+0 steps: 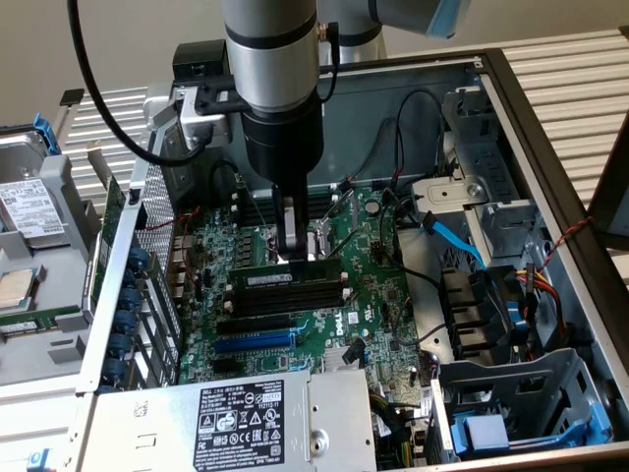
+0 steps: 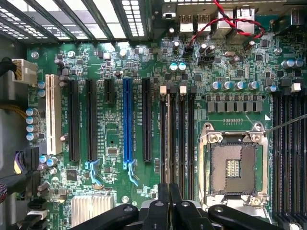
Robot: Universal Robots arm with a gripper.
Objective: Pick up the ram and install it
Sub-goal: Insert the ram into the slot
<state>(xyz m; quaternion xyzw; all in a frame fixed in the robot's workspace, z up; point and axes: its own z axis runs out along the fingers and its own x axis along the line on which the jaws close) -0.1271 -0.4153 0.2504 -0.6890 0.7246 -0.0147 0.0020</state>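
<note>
The ram point(image 1: 285, 279), a dark stick with a small white label, is held upright just above the memory slots beside the CPU socket point(image 2: 233, 167). My gripper point(image 1: 294, 254) comes straight down on the middle of its top edge, fingers drawn together on it. In the wrist view the two black fingers point(image 2: 163, 206) meet with only a thin gap, and the ram point(image 2: 171, 143) runs edge-on away from them between the bare black slots point(image 2: 191, 143). The long blue expansion slot point(image 2: 127, 120) lies several slots further over.
The open computer case has metal walls point(image 1: 118, 265) around the green motherboard point(image 1: 373, 305). A power supply point(image 1: 246, 423) sits in front, and drive bays with blue and black cables point(image 1: 462, 246) are at the exterior view's right. Loose drives point(image 1: 29, 206) lie outside on the exterior view's left.
</note>
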